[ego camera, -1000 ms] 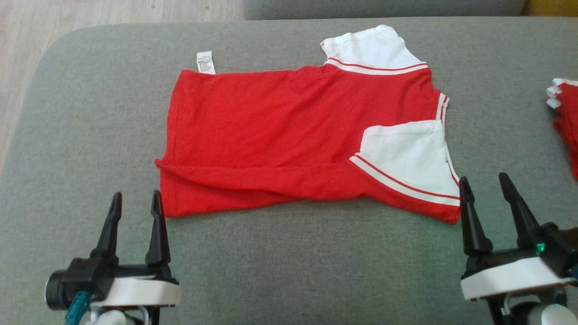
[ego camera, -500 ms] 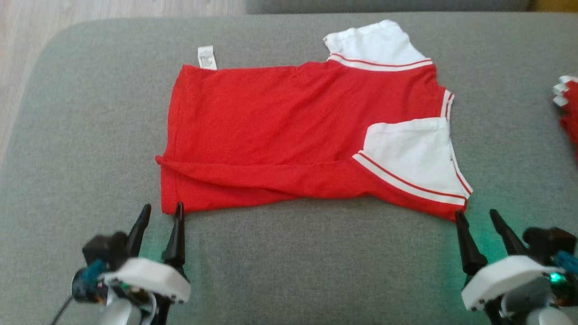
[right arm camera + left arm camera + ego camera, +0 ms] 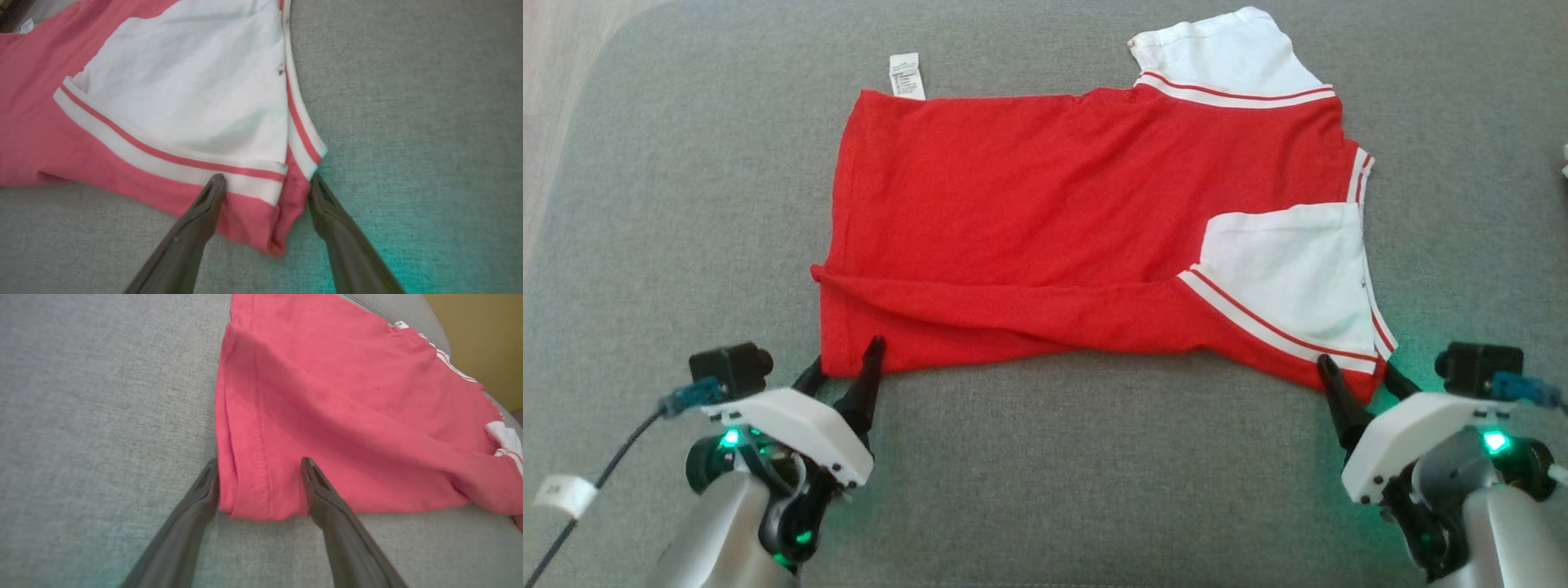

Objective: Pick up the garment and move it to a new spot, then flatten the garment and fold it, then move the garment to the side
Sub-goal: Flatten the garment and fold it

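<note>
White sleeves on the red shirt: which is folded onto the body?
The near white sleeve, by the right gripper, lies over the red shirt; the far white sleeve juts onto the grey cushion.

A grey upholstered cushion (image 3: 1045, 474) carried the work before me. A red garment (image 3: 1045, 220) lay spread flat on it, its length running from my left to my right, the near edge turned over into a long ridge. One white sleeve (image 3: 1290, 269) with red stripes lay folded onto the red body at my right. The other sleeve (image 3: 1225, 53) pointed away from me. A white care label (image 3: 907, 75) jutted from the far left corner onto the grey weave.
</note>
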Motion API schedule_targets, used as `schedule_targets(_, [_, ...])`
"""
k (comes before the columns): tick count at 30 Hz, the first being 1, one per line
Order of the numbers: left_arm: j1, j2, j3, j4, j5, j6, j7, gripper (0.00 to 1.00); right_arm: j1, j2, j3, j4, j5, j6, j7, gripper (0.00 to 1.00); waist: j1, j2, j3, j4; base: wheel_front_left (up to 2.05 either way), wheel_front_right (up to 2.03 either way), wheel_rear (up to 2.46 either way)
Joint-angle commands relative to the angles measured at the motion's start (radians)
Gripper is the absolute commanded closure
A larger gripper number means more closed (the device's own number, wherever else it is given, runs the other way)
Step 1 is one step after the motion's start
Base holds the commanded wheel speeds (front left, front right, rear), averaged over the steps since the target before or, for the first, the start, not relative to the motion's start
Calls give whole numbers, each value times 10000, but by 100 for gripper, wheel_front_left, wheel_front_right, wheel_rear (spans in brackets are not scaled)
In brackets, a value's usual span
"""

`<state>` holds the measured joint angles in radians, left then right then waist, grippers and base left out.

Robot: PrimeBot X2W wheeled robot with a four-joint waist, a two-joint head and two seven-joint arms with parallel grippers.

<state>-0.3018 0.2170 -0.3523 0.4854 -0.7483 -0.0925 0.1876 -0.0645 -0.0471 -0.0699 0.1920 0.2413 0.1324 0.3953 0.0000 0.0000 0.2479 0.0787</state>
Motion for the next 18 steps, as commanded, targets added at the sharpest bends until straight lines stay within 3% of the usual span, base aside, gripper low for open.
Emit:
schedule_targets(1, [-55,116,184,45,-103,-68,304,50,17,-44,366,93,60,-17,423,53,0,0,-9,2,0,0,0])
schedule_targets(2, [-55,133,181,-17,-208,-116,362,95,-1,-43,387,21,167,-17,537,100,0,0,-13,0,0,0,0])
schedule_targets(3, [-68,207,158,-117,-189,-142,340,100,-15,-42,394,-82,263,-17,606,100,0,0,-22,-4,0,0,0])
schedule_targets(9, [120,778,398,-1523,232,130,-322,100,105,-37,-7,-1415,445,-17,464,100,0,0,-202,-10,0,0,0])
schedule_targets(18, [2081,1617,848,-4498,100,1329,490,100,1862,-34,-981,-3787,875,-17,1539,100,0,0,-614,12,0,0,0])
